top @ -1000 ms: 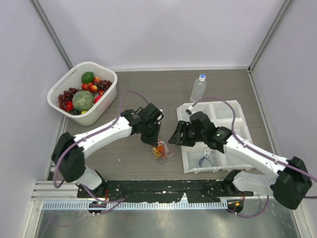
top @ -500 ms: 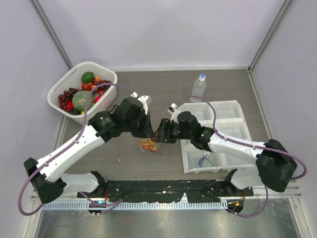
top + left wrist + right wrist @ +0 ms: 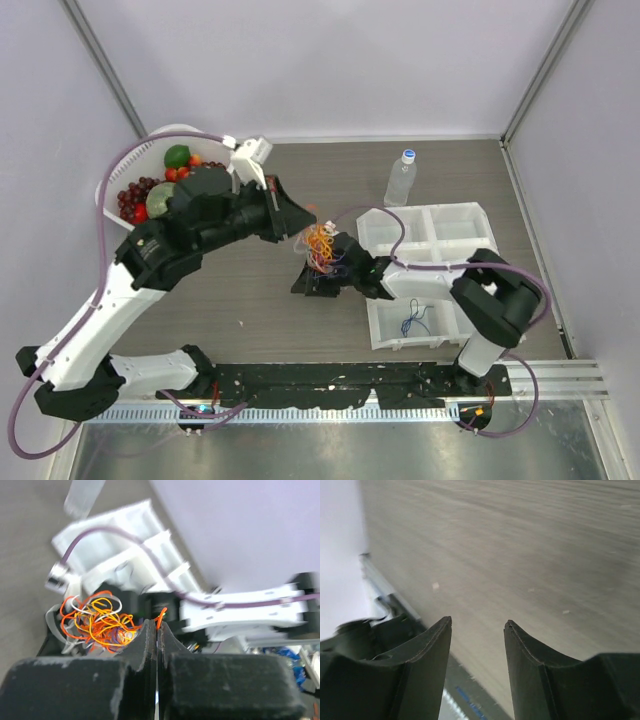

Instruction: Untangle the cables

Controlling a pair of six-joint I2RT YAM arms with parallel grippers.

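Several thin cables point(image 3: 320, 244), orange, yellow, white, one tangled knot

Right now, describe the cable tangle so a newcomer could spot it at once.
Find the white divided tray on the right and look just off its left edge. There the cables knot at the left gripper: orange, yellow and white loops, unlike the lone blue wire inside the tray.
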